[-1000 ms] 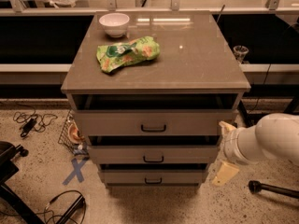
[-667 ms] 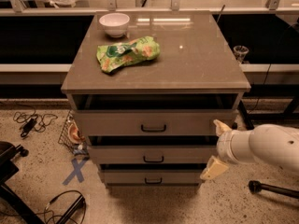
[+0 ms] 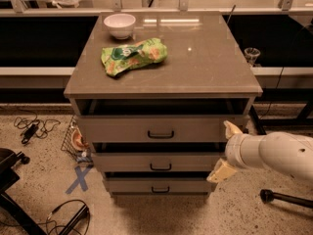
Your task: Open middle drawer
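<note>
Speckled floor [image 3: 39, 180] below; arm [image 3: 279, 153] extends level, tool [image 3: 226, 151] spread wide beside middle drawer [image 3: 156, 161].

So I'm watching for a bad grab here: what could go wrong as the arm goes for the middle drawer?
1. The gripper sits open at the right edge of the cabinet, away from the small centre handle of the middle drawer; it may snag a front's corner.
2. Three similar handles stack closely, so it could hook the top drawer or bottom drawer instead.
</note>
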You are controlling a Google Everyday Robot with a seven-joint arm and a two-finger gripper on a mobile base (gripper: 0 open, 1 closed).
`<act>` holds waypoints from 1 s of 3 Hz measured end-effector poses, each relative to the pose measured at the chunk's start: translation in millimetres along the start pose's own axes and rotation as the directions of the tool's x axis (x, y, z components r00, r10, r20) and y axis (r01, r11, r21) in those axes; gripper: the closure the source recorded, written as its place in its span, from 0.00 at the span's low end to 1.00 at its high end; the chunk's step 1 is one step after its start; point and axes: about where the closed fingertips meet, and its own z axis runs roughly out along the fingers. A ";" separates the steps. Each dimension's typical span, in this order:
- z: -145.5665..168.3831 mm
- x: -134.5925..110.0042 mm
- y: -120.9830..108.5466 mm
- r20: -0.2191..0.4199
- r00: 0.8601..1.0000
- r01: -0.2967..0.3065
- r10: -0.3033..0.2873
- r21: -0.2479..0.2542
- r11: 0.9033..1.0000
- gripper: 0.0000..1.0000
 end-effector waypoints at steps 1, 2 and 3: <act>26.0 8.8 29.2 0.019 1.000 -0.006 0.007 -0.042 0.999 0.00; 61.3 20.9 67.0 0.078 0.997 -0.016 0.023 -0.090 0.996 0.00; 101.7 24.8 90.4 0.137 0.990 -0.008 0.027 -0.131 0.991 0.00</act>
